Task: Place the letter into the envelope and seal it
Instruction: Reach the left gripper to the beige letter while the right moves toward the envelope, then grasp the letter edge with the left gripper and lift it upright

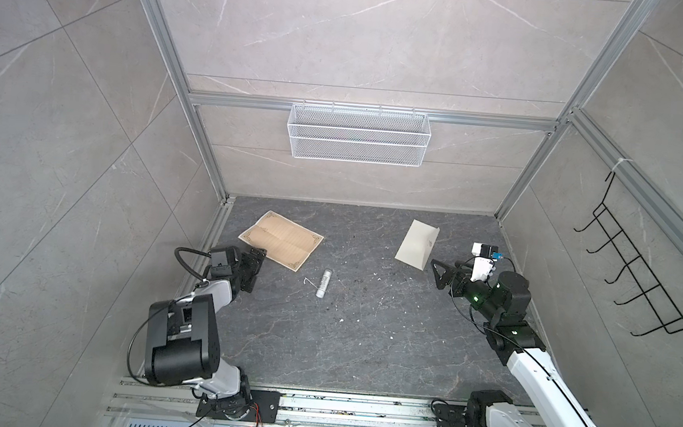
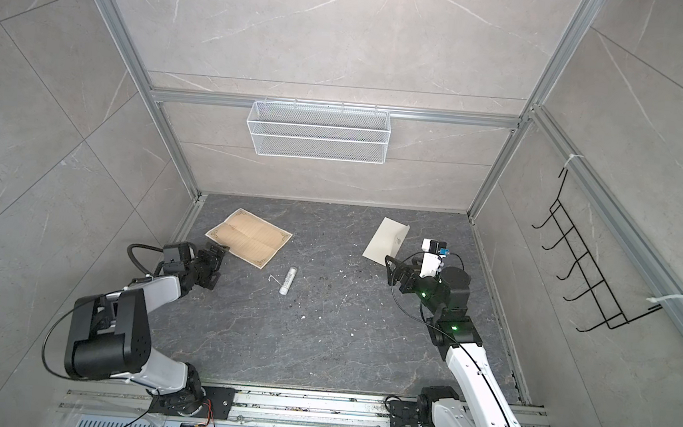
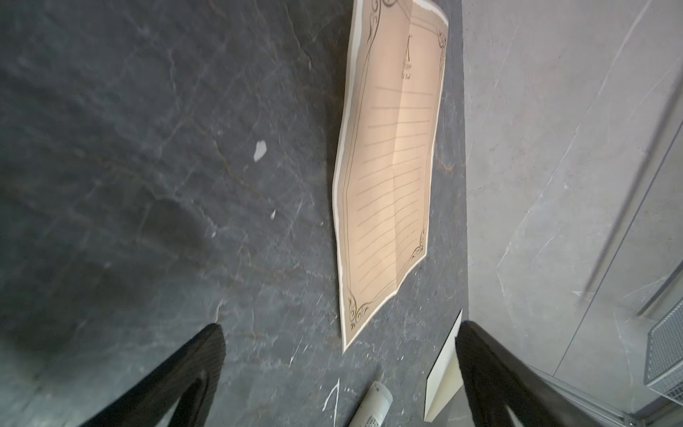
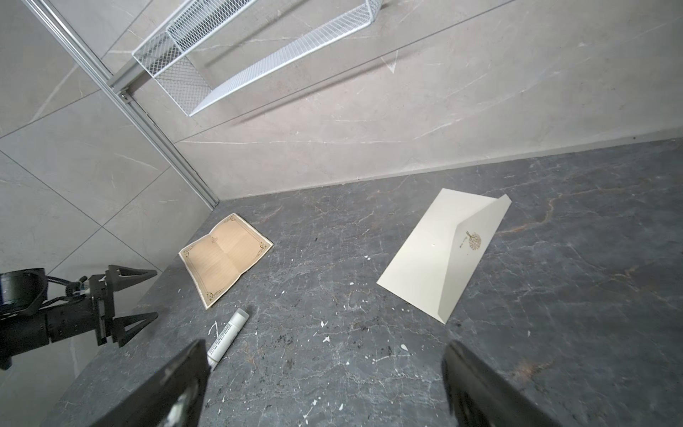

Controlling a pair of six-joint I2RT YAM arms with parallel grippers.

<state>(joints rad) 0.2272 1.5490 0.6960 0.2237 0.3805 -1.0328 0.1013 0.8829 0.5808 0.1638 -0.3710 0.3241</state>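
Even, diffuse overhead light — soft shadows; top views sharp, edges bowed; wrist views soft, nearest parts blurred.

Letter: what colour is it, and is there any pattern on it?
Tan letter with a dark ornamental border, corner flourishes and ruled lines; clearest in the left wrist view.

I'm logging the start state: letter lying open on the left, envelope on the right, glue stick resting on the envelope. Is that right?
No: the glue stick is not on the envelope. It lies on the table, apart from it and nearer the letter, as both top views show. The rest is right.
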